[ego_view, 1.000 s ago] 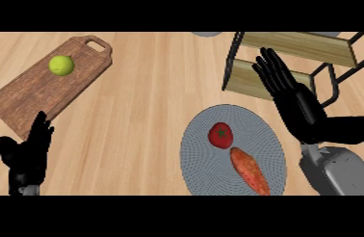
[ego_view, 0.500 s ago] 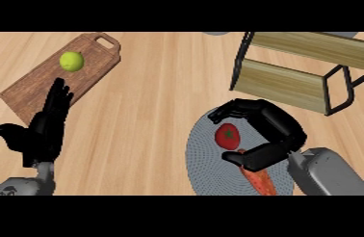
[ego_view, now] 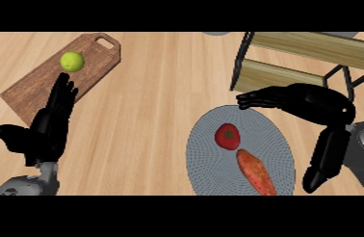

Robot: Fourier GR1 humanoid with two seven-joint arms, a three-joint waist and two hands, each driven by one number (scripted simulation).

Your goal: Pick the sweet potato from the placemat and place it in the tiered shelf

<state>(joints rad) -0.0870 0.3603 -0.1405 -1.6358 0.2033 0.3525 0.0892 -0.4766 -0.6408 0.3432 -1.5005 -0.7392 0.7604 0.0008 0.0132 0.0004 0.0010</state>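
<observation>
**Sweet potato not yet picked up; right hand poised above the placemat**

Head view, looking steeply down at a wooden counter [ego_view: 163,86].

Task progress: judging from how things lie, nothing is done so far. The sweet potato [ego_view: 256,172], a long orange root, lies on the round grey placemat [ego_view: 206,154] at lower right, its far end running to the bottom edge of the view. Grasping, lifting and carrying it to the shelf all remain.

Right hand: the right hand [ego_view: 305,102] hangs over the placemat's upper right rim, between the mat and the shelf. Its fingers are bent and point left, the thumb hangs down at the right side of the mat, and it encloses nothing. It does not touch the sweet potato.

Left hand: the left hand [ego_view: 46,127] rests at the lower left edge, fingers straight and pointing up, overlapping the near corner of the cutting board.

Containers and contents:
- Placemat: holds the sweet potato and, just beside its upper end, a red tomato [ego_view: 227,136].
- Tiered shelf [ego_view: 284,72]: at upper right, dark frame with pale wooden tiers. Nothing is visible on the tiers that show.
- Cutting board [ego_view: 89,62]: at upper left, brown, with a handle hole. A green lime [ego_view: 71,61] sits on it.
</observation>
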